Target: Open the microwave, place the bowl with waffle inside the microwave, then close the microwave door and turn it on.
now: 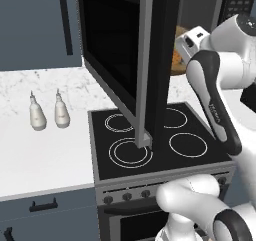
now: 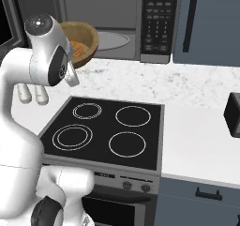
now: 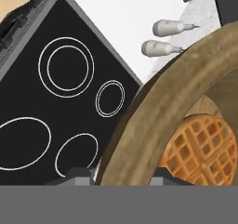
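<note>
Bowl with waffle (image 2: 80, 43) hung tilted above the stove (image 2: 105, 131), pinched at its rim by our gripper (image 3: 122, 175), near the microwave (image 2: 117, 21), its door (image 1: 127, 50) swung open.

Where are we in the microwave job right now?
Done: the microwave door is swung wide open over the stove. In hand: the gripper is clamped on the rim of the bowl with waffle, lifted and tilted up at the microwave opening, with the turntable behind it bare. Left: set the bowl inside, close the door, then press the keypad.
</note>
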